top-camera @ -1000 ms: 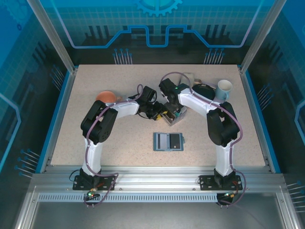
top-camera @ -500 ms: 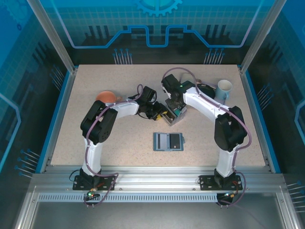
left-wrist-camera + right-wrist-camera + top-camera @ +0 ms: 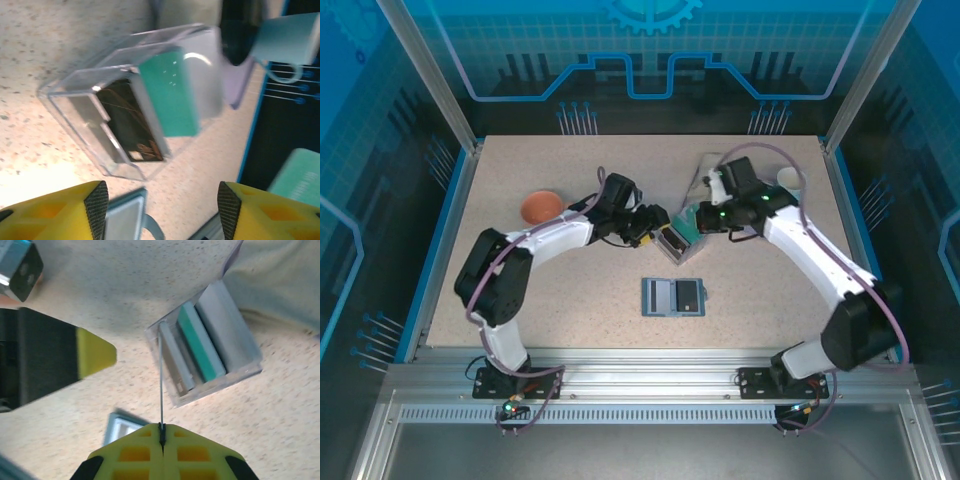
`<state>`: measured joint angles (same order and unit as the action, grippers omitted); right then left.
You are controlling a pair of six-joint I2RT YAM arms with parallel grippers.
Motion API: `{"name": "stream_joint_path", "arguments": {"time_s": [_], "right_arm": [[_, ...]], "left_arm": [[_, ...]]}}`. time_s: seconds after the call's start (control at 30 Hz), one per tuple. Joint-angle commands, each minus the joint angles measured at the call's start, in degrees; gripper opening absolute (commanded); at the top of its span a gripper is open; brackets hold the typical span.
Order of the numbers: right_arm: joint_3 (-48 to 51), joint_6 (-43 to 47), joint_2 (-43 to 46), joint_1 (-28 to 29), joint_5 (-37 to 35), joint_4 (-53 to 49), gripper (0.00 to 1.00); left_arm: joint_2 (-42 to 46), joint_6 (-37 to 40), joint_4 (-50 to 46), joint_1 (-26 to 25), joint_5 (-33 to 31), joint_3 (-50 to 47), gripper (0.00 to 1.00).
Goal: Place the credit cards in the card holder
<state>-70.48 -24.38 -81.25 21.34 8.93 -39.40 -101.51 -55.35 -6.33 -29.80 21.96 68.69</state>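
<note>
Jaws: R gripper [image 3: 161, 429] pressed together, pinching a thin card [image 3: 161, 385] edge-on, far end by the clear box [image 3: 220, 382]. L gripper [image 3: 162, 200] spread, just beside that box. You've got teal card [image 3: 167, 95] + dark card [image 3: 132, 125] inside it; card holder [image 3: 660, 297] lies open, mid-table.

Bright, even light covers the speckled beige tabletop [image 3: 570, 290]; the left wrist view is blurred, with white glare at lower left.
</note>
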Motion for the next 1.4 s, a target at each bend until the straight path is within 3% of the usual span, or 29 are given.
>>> {"name": "stream_joint_path", "arguments": {"time_s": [0.0, 0.17, 0.3, 0.6, 0.87, 1.37], "right_arm": [[5.52, -9.89, 3.91, -2.33, 14.69, 6.84, 0.00], [11.99, -15.48, 9.67, -4.28, 18.73, 8.74, 0.00], [18.05, -19.76, 13.31, -3.47, 16.87, 9.58, 0.00], [26.02, -19.44, 14.06, 8.82, 0.15, 7.81, 0.00], [28.84, -17.42, 12.15, 11.70, -10.71, 5.05, 0.00], [29.13, -16.31, 8.26, 11.69, -11.25, 5.79, 0.00]], "left_arm": [[5.33, 1.00, 4.01, -0.33, 2.40, -4.22, 0.64], [11.27, 1.30, 5.03, -0.73, 4.00, -10.00, 0.65], [15.37, 3.15, 0.25, -2.18, 2.65, -14.11, 0.65], [20.72, 3.65, -7.64, -5.42, -4.38, -23.73, 0.67], [16.97, 2.97, -5.82, -6.09, -1.11, -26.45, 0.64], [9.07, 3.41, -4.14, -7.99, 0.11, -23.46, 0.49]]}}
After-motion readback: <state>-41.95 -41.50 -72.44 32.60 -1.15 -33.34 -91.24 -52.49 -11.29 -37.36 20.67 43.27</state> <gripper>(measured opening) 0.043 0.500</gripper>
